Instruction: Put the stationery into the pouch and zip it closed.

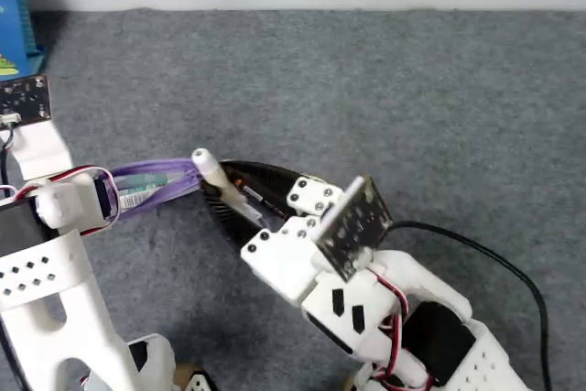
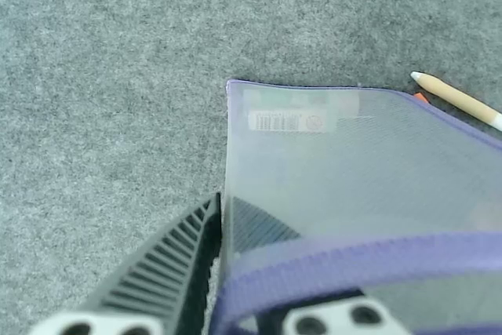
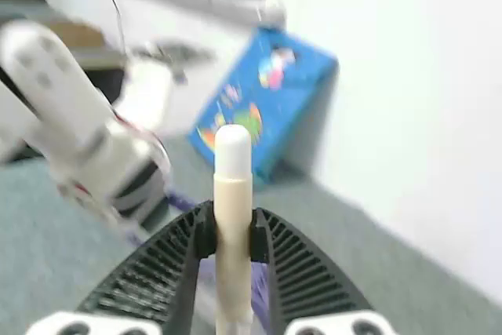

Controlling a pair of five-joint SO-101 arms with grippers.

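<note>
The pouch (image 1: 146,185), see-through with purple trim, lies low over the grey surface (image 1: 412,89) toward its left edge. One short end is in the left gripper (image 2: 225,209). Its jaws are closed on the purple-edged border, one ribbed finger on the near face and the other showing dark through the plastic (image 2: 337,170).

At the pouch's other end, the white-capped pen (image 1: 207,169) points cap-first at the purple edge. The left wrist view shows another pen as a pale stick (image 2: 459,100) just past the far corner of the pouch. From there it looks outside the plastic, not under it.

The right gripper (image 3: 233,229) has the pen (image 3: 233,186) pinched firmly between its two black fingers. They are closed as far as the barrel allows, with the cap standing clear of the fingertips. That arm comes in from the near edge of the surface, toward the middle.

By my reading the task is at an early middle stage. The pouch is gripped and steadied, and the pen is picked up and brought to the mouth end. The pen is not yet in. I cannot tell how wide the opening is or where the zip slider sits. A printed label shows through the plastic, but I cannot tell whether any stationery is already inside. Sliding the pen in, letting it go and running the zip shut all appear to be left.

A blue box (image 1: 14,25) stands at the far left corner.
</note>
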